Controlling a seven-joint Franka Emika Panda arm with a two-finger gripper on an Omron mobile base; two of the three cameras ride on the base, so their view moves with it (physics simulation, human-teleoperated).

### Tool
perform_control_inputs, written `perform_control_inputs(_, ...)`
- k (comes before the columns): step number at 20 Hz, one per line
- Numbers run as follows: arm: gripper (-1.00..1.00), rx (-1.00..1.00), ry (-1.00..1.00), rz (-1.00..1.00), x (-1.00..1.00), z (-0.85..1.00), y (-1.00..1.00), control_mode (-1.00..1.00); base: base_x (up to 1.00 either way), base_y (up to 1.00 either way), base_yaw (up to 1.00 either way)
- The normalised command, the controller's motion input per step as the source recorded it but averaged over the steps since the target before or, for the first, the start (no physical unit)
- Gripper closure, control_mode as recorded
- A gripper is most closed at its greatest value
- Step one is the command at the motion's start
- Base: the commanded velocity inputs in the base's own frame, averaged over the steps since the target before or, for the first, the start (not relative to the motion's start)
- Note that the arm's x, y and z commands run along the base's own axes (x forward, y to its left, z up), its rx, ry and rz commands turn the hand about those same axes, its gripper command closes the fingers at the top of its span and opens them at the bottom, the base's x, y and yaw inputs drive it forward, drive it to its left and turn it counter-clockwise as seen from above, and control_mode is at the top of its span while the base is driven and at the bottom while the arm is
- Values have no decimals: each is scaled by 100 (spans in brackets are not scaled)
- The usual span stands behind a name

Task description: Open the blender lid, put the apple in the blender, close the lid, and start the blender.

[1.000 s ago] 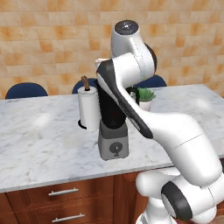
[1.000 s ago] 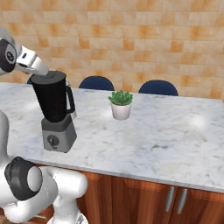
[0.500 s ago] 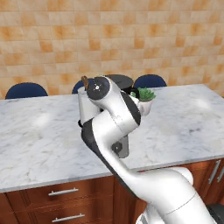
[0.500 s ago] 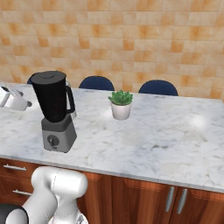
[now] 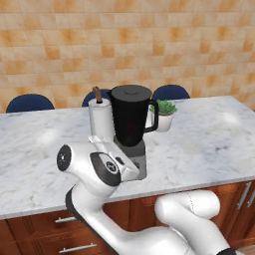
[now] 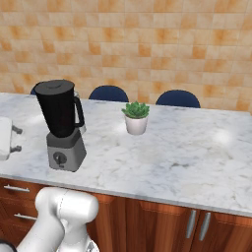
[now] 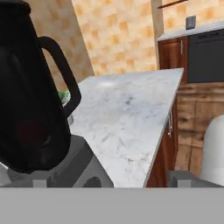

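The black blender (image 6: 63, 125) with its lid (image 5: 131, 90) on stands near the tabletop's (image 6: 187, 147) front edge; the gripper is open and empty.

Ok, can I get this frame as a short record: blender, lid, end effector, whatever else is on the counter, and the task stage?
blender: upright on the marble counter, handle towards the plant
lid: seated on the jar, closed
end effector: open, holding nothing, low beside the blender base, fingertips pointing towards it
other items: paper towel roll right behind the blender; potted plant further along
task stage: apple in and lid closed again, blender not yet started
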Motion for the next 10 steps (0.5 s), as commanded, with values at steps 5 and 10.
perform_control_inputs(5,-100,0,-15,-32,-29,-82,-8,-100,0,0,0)
perform_control_inputs(10,-100,1,-10,-21,-3,-85,-15,-100,0,0,0)
